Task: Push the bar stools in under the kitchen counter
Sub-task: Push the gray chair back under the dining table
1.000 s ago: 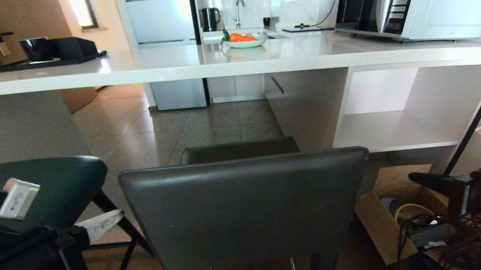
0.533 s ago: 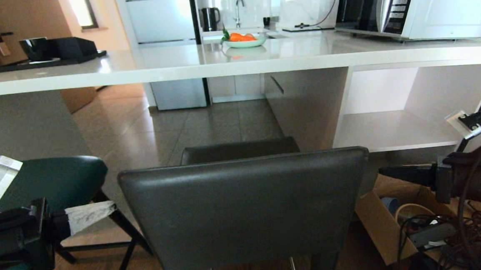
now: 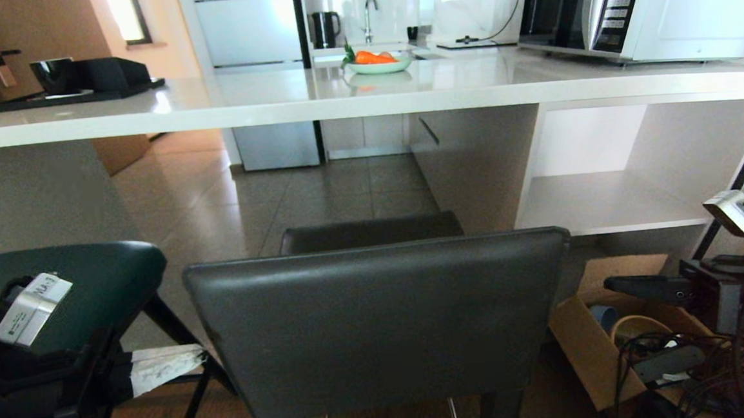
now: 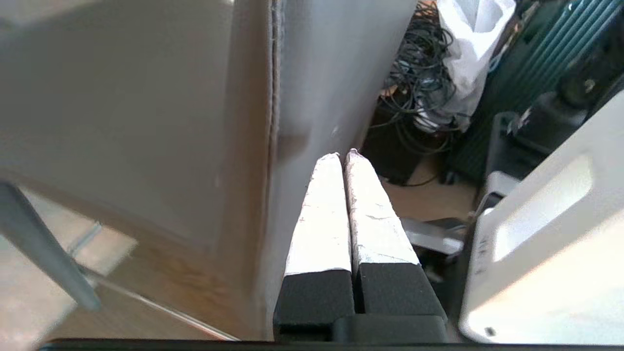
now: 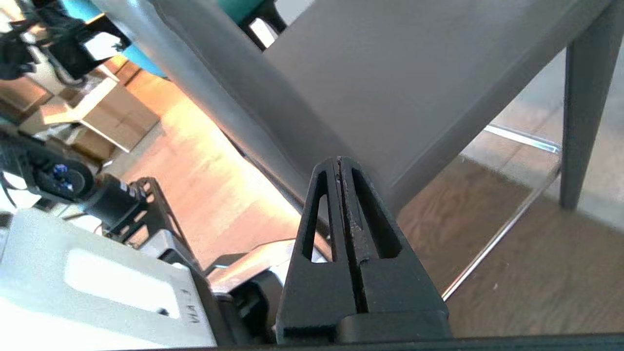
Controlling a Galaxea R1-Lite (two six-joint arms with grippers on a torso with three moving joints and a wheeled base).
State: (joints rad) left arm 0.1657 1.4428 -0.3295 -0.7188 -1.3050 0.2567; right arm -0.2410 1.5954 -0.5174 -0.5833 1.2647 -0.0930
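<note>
Grey stool point(image 3: 379, 325) unmoved; both grippers point(image 3: 190, 359) dropped lower.

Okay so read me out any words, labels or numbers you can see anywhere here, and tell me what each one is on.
White label on the left wrist camera: print too small to read.
Microwave control panel: button print too blurred to read.
Blue sticker on the microwave door: unreadable.
Right wrist view, grey housing: a few embossed characters, not legible.
Nothing else bears readable text.

A: The dark grey rectangular-backed leather stool point(image 3: 379, 325) looks smooth, faintly sheened; the teal padded stool point(image 3: 73, 285) is matt on thin black metal legs.

B: The white stone counter slab point(image 3: 313, 96) is glossy, the wood-grain floor point(image 5: 536, 273) satiny, the brown cardboard box point(image 3: 590, 344) rough.
</note>
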